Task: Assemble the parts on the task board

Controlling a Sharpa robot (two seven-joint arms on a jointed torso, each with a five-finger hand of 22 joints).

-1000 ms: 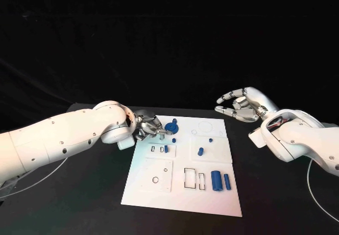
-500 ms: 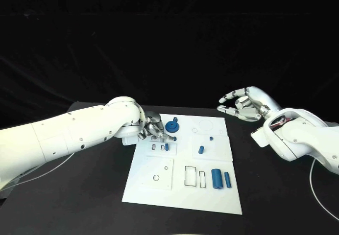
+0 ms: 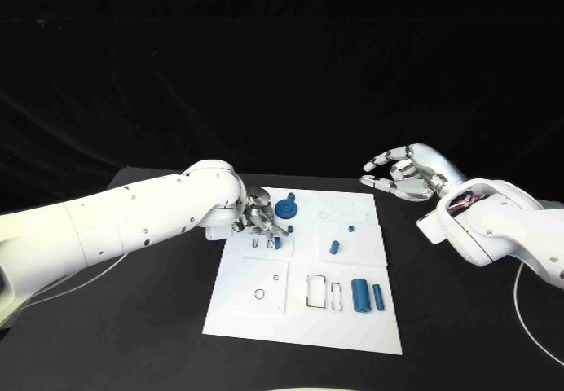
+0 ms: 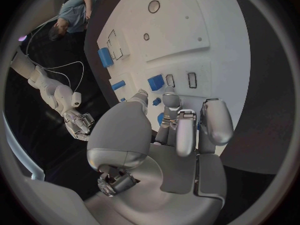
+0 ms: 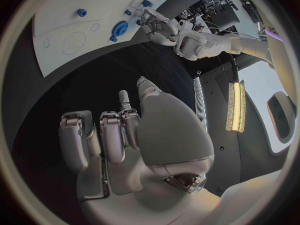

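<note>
Reaching in from your left, the left hand (image 3: 258, 218) sits low over the upper left part of the white board (image 3: 308, 326), fingers curled down near a small blue block (image 4: 155, 82) that stands beside two little rectangular slots. You cannot tell from these views whether the fingertips (image 4: 172, 101) actually pinch anything; the wrist view shows them bunched close together just above the board, with bits of blue showing between them.

Just right of that hand you have a round blue knob (image 3: 287, 212) on the board's top edge. Moving on, a short blue peg (image 3: 334, 248) lies near the middle of the board. Lower down, a thick blue cylinder (image 3: 359, 295) and a thinner blue pin (image 3: 377, 296) lie side by side next to a rectangular cutout.

Further right, off the board, the right hand (image 3: 403, 173) hangs raised above the black table (image 3: 141, 342), fingers spread and loosely curved, holding nothing.
</note>
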